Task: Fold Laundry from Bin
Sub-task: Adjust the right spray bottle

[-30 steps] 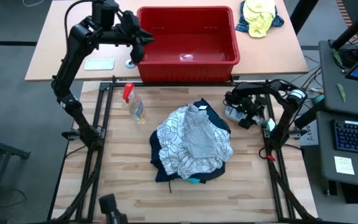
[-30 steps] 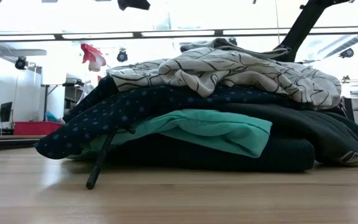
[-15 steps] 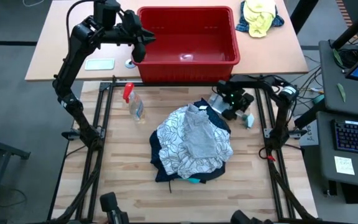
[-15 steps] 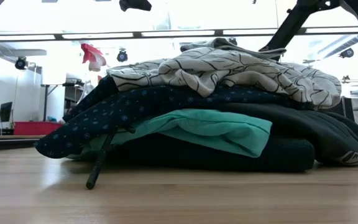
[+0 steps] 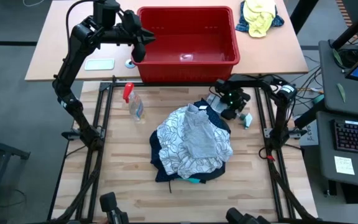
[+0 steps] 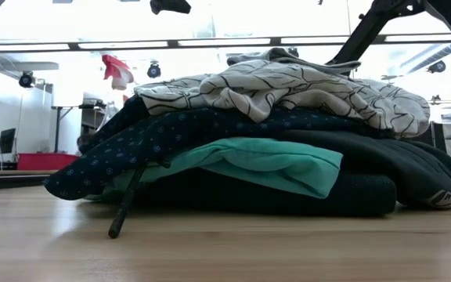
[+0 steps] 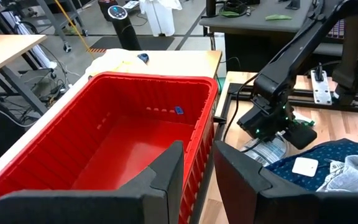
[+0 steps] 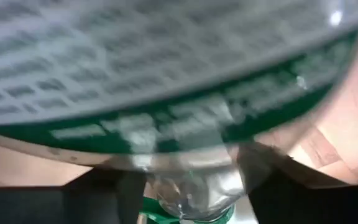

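The laundry (image 5: 191, 143) lies as a heap in the middle of the wooden table: a white leaf-patterned piece and a light grey one on top, with navy dotted (image 6: 186, 137), turquoise (image 6: 280, 160) and black pieces below. The red bin (image 5: 188, 37) stands empty on the far table. My left gripper (image 7: 197, 180) hangs at the bin's left rim (image 5: 140, 46), its fingers a narrow gap apart with nothing between them. My right gripper (image 5: 227, 104) stands at the heap's far right corner, on a clear bottle (image 8: 166, 74) with a green label. My right gripper has the clear bottle's neck (image 8: 188, 186) between its two fingers (image 8: 104, 193), which stand against its two sides. The fingers come steeply from above and lie across the bottle. The bottle's body fills the wrist view. Whether the bottle rests on the table I cannot tell.
A spray bottle with a red top (image 5: 132, 102) stands at the table's far left. A yellow-and-blue cloth bundle (image 5: 260, 15) lies right of the bin. A dark cord (image 6: 124, 207) sticks out of the heap's near side. Bare wood lies along the near edge.
My right gripper has gone toward the table's left and far edges, up to the heap's far right corner, and has tipped more steeply downward. The bottle has gone along with it. The heap has kept still.
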You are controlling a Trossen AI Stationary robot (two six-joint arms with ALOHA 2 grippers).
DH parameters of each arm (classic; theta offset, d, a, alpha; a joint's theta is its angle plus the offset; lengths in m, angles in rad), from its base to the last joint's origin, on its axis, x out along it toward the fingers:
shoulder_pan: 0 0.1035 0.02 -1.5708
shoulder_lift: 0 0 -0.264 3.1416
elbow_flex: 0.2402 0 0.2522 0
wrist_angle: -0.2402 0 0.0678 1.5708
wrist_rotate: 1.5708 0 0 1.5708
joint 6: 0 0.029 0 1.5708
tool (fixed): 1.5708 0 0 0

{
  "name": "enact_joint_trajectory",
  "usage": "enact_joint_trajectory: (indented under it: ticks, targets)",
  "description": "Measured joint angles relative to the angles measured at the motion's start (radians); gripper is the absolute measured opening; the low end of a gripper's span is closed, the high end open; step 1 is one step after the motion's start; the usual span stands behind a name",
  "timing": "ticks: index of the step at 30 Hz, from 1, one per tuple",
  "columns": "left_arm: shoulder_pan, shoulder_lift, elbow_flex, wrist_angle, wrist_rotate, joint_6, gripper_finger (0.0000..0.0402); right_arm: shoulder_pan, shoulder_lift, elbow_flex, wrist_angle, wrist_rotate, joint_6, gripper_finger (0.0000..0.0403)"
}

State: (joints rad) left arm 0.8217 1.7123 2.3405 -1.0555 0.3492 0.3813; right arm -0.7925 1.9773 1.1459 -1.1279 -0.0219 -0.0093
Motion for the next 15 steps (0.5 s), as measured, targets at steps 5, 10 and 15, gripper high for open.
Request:
enact_joint_trajectory:
  ticks: [5,10,15]
  targets:
    - [0.0,0.0,0.0,0.0,0.0,-0.001,0.0075,-0.002,-0.042,0.048,-0.073,0.021,-0.034,0.0193]
    - [0.0,-0.001,0.0,0.002,0.0,-0.001,0.0075,-0.002,-0.125,0.159,-0.267,0.029,0.017,0.0193]
    - [0.0,-0.001,0.0,0.013,0.001,0.002,0.0075,-0.006,-0.224,0.328,-0.448,0.028,0.056,0.0193]
